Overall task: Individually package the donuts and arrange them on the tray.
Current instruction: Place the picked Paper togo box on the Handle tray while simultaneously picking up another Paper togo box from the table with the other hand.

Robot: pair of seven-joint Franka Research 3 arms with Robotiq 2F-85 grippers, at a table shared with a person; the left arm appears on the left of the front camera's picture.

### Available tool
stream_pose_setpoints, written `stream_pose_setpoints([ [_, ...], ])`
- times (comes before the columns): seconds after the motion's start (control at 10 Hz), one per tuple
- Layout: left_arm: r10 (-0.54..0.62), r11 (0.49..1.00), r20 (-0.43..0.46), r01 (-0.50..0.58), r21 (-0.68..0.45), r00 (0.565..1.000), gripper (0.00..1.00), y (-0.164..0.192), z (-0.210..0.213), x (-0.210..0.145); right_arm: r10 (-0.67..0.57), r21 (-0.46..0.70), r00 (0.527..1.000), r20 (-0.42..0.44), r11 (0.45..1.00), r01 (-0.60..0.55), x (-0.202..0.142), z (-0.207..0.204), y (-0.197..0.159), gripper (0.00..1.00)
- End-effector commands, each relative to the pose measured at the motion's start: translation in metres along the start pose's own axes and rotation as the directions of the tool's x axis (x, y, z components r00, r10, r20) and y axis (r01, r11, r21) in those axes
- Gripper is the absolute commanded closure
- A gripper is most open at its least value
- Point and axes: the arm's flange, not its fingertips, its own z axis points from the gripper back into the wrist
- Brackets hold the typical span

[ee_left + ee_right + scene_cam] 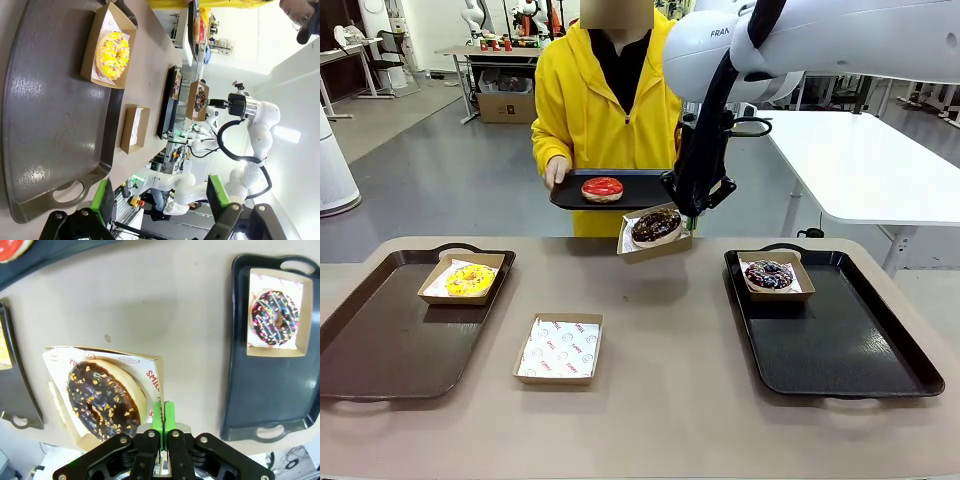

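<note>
My right gripper (691, 216) (163, 409) is shut on the rim of a paper-lined cardboard box (654, 247) (150, 371), held tilted above the table's far middle. In it lies the chocolate-brown donut (656, 226) (102, 400). A sprinkled donut (769, 273) (274, 317) sits boxed on the black right tray (840, 345) (260, 400). The yellow donut (470, 279) (112, 55) sits boxed on the brown left tray (380, 340) (50, 125). The red donut (602, 188) (10, 247) rests on a small black tray (570, 195) held by the person. My left gripper (160, 200) is open off to the left of the left tray.
An empty lined box (559, 348) (135, 129) lies on the table between the two trays. The person in a yellow jacket (590, 110) stands at the far edge. A white table (860, 160) stands behind on the right.
</note>
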Motion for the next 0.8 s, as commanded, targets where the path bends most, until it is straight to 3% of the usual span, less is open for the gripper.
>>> stream_pose_setpoints([
  [0.0, -0.059, 0.992, -0.04, 0.063, 0.107, 0.997, 0.03, -0.032, -0.016, -0.017, 0.088, -0.04, 0.996, 0.011, 0.995, -0.088, -0.028, 0.017, -0.026, 0.98],
  [0.2, -0.069, 0.961, -0.109, 0.095, 0.259, 0.992, 0.03, -0.084, -0.049, -0.029, 0.17, -0.165, 0.985, 0.001, 0.972, -0.167, -0.057, 0.04, -0.08, 0.98],
  [0.4, -0.075, 0.905, -0.169, 0.138, 0.402, 0.983, 0.03, -0.132, -0.095, -0.042, 0.092, -0.12, 0.995, 0.037, 0.989, -0.087, -0.068, 0.049, -0.139, 0.98],
  [0.7, -0.098, 0.789, -0.231, 0.217, 0.575, 0.968, 0.03, -0.178, -0.183, -0.058, 0.12, -0.119, 0.991, 0.053, 0.986, -0.113, -0.084, 0.031, -0.202, 0.98],
])
